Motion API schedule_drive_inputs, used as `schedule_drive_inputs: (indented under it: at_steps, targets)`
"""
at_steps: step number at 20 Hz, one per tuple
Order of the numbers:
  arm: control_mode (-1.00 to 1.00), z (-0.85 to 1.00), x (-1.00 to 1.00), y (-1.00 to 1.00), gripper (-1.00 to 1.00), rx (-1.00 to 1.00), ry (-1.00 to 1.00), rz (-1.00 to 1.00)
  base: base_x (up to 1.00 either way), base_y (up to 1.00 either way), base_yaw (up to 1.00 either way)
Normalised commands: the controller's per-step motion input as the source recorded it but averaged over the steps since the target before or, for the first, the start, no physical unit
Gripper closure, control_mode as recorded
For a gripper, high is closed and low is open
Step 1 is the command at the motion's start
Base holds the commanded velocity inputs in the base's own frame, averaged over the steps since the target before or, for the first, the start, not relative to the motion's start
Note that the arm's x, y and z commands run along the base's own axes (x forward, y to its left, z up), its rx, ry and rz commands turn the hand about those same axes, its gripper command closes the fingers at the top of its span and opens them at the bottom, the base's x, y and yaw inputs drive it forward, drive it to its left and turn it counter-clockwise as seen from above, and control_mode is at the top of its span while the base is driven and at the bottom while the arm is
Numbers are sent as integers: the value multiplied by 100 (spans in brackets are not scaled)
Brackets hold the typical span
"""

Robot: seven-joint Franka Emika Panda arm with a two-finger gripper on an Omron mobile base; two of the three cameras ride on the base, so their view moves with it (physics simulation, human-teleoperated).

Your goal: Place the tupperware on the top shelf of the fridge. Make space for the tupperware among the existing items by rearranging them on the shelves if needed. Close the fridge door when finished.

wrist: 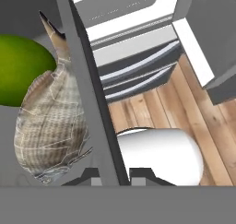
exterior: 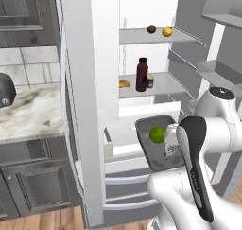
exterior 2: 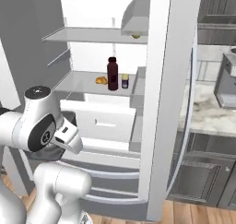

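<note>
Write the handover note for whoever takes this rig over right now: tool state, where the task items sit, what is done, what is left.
Tool: shut on the wall of the tupperware, held in front of the open fridge, below both shelves.
Top shelf: a dark fruit and a yellow fruit toward the right, bare on the left.
Lower shelf: bottle, can, pastry.
Done: tupperware picked up, doors open.
Left: lift it onto the top shelf, release, close the fridge.

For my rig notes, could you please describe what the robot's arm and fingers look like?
The arm is glossy white with rounded, bulbous links, a dark grey joint cap and a long black strip along one link. Its two small dark fingers are short and blocky. No cables are visible.
</note>
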Motion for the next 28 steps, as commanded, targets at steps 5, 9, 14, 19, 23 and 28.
schedule_drive_inputs:
  at_steps: [5, 9, 14, 19, 23, 28]
  targets:
    - [100, 0, 0, 0, 100, 0, 0, 0, 66, -13, 0]
    - [100, 0, 0, 0, 100, 0, 0, 0, 58, -28, 1]
    - [100, 0, 0, 0, 100, 0, 0, 0, 60, -17, 0]
    - [-100, 19, 0, -9, 100, 0, -9, 0, 18, -11, 0]
    - [-100, 70, 0, -11, 100, 0, -36, 0, 0, 0, 0]
    - [-100, 96, 0, -5, 100, 0, -24, 0, 0, 0, 0]
